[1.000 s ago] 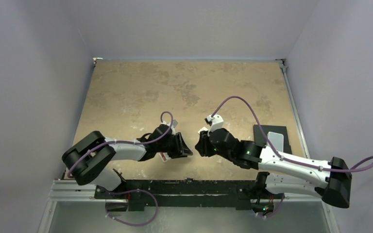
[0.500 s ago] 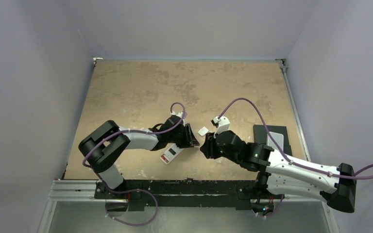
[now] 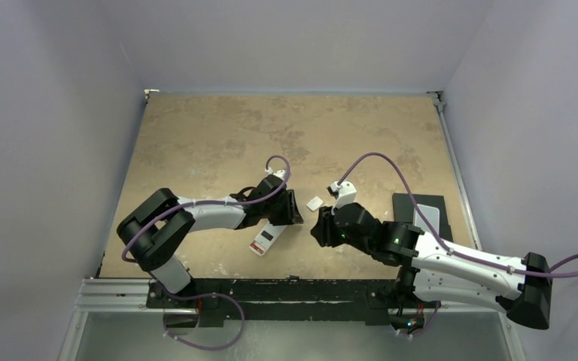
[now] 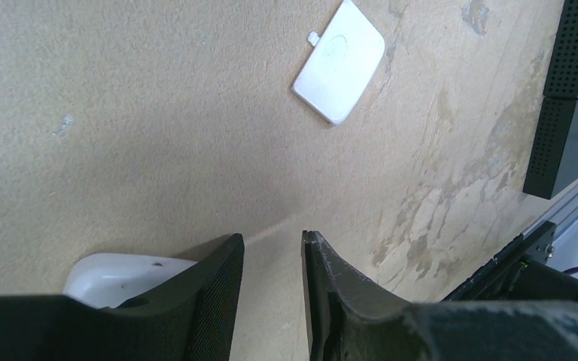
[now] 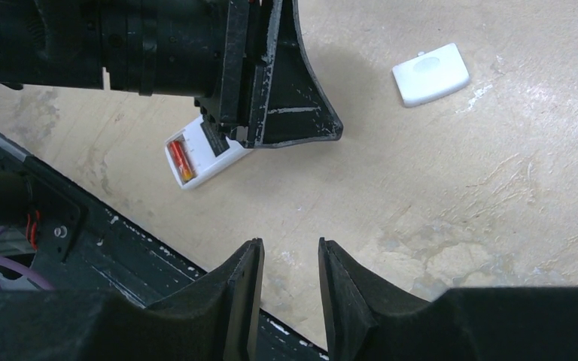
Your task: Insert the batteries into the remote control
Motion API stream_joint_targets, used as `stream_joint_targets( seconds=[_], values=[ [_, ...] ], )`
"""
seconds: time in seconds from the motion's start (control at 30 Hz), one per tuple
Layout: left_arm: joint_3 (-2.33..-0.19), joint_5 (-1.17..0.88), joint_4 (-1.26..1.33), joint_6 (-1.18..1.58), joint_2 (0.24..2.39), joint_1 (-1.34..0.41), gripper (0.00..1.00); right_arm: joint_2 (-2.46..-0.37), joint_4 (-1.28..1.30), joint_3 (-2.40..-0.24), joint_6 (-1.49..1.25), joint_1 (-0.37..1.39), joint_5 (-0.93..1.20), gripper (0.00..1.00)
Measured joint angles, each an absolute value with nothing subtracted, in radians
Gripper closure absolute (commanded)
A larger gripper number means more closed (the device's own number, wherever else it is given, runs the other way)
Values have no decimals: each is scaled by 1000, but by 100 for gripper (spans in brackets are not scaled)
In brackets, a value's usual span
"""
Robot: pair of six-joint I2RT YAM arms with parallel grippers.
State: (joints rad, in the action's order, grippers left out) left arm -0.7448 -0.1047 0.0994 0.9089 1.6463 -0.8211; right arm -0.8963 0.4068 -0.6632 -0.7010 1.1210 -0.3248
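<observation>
Listing white remote control (image 3: 267,239), back up on counter (image 3: 218,135), red batteries (image 5: 179,159) in its bay; we place it at 7 o'clock beside left fingers (image 3: 294,211); these and right fingers (image 3: 318,226) slightly parted, empty.

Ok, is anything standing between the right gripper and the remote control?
Partly. The left gripper hangs over the remote control's far end, covering it in the right wrist view. The end holding the batteries lies exposed, with only bare table between it and the open right gripper.
</observation>
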Motion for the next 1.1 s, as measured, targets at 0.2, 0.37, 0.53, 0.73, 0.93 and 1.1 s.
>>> stream_joint_targets(
  seconds=[0.2,0.37,0.53,0.73,0.93,1.1],
  values=[
    [-778,-66,2,841,1615,-821,66,-905,412,-664,-705,1121,-325,58],
    [-793,-37,-48,799,1597,-821,66,-910,435,-673,-707,1121,-325,58],
    [-795,-23,-79,773,1580,-821,66,-910,450,-681,-707,1121,-324,55],
    [-795,6,-134,742,1538,-821,66,-911,465,-690,-703,1121,-323,52],
    [-795,57,-185,720,1446,-821,66,-922,470,-690,-699,1121,-313,50],
    [-780,88,-214,714,1362,-820,66,-966,479,-696,-686,1121,-266,48]
  ],
)
